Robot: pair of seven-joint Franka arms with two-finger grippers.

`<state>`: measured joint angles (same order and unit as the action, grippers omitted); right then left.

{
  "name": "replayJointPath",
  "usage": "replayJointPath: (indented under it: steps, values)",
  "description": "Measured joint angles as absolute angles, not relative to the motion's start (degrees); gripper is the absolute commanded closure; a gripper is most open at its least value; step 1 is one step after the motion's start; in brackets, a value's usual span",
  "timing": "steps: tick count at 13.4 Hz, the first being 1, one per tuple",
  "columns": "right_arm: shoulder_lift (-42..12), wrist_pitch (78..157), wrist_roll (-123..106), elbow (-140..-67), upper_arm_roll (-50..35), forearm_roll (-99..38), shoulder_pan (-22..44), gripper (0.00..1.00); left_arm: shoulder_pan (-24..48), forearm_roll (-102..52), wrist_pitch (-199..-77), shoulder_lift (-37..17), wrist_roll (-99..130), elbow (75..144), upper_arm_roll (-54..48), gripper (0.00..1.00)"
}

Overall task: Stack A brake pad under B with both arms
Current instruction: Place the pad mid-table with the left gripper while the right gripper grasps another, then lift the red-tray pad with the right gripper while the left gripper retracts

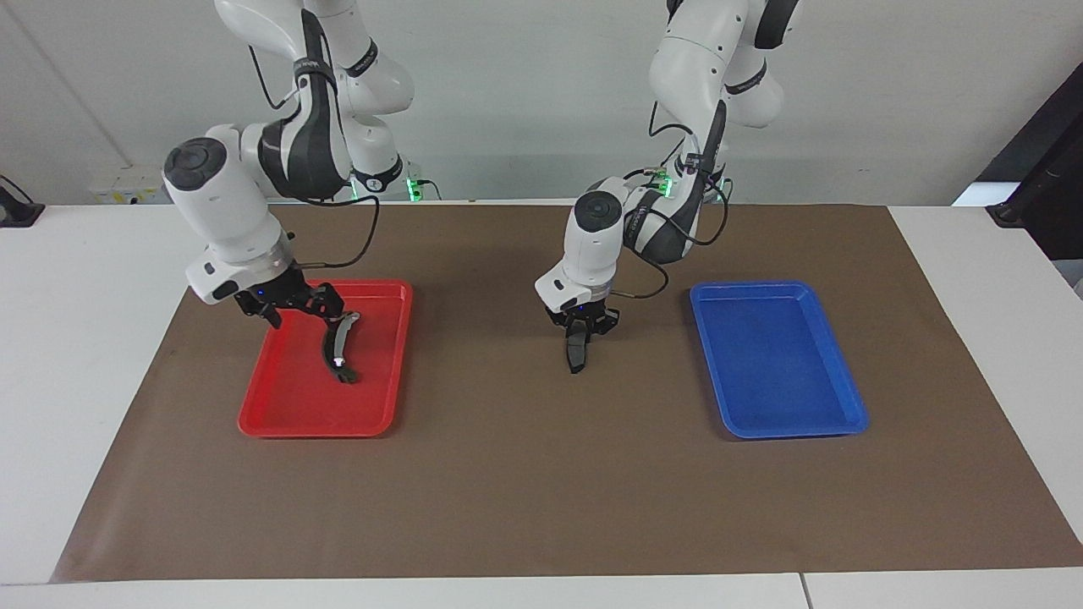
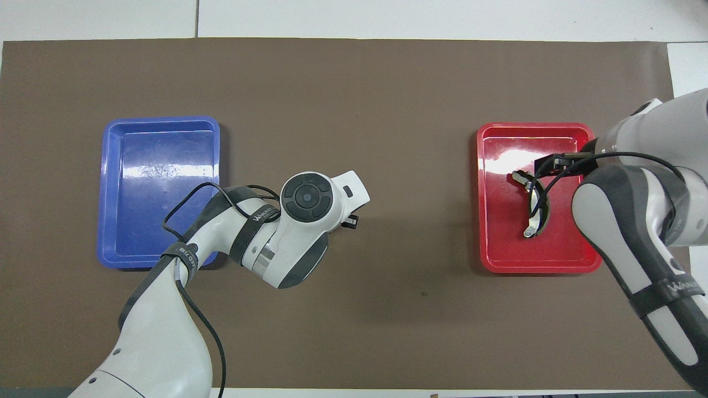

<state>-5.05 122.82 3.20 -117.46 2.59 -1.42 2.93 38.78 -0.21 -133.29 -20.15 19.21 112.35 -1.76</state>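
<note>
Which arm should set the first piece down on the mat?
Left. Its gripper is shut on the short brake pad, low over mid-mat. The right gripper, jaws open, is only reaching the crescent piece in the red tray.

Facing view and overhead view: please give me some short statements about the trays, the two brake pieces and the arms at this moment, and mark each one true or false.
1. The blue tray has a brake piece in it. False: nothing lies in it.
2. The left gripper holds the A brake pad over the brown mat, between the two trays. True.
3. B lies in the red tray. True.
4. The right gripper has lifted B. False: its jaws are open, above the tray by the end of B farther from the robots, and B is not lifted.
5. The A brake pad lies on B. False: they are apart.
</note>
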Motion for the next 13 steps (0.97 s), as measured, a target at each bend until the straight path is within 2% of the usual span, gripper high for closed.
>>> replayJointPath:
  steps: [1,2,3,4,7,9,13]
  values:
    - [-5.6,124.9,3.2,-119.5,2.6,-1.4,3.3,0.01,39.3,-0.2,-133.3,-20.1,19.2,112.4,-1.8,0.97]
    - [-6.3,126.1,3.2,-120.9,2.6,-1.4,3.4,0.01,39.9,-0.2,-133.3,-20.1,19.2,112.4,-1.8,0.81]
    - [-7.0,127.0,2.9,-121.7,2.6,-1.4,3.3,0.01,40.8,-0.2,-133.3,-20.2,19.2,112.3,-1.8,0.54]
    - [-7.9,127.5,2.0,-122.1,2.6,-1.4,3.0,0.01,41.5,-0.2,-133.3,-20.2,19.2,112.3,-1.8,0.01]
    - [-9.9,130.2,-0.3,-123.6,2.7,-1.4,1.6,0.01,41.1,-0.3,-133.3,-19.9,19.3,112.2,-1.3,0.01]
    - [-10.3,131.9,-0.4,-125.1,2.7,-1.4,1.5,0.02,38.2,-0.3,-132.1,-18.0,18.9,111.9,-0.9,0.01]
    - [-10.4,131.8,-1.2,-125.9,2.6,-1.4,1.7,0.17,25.9,-0.3,-122.6,-11.0,6.8,110.8,-0.4,0.01]
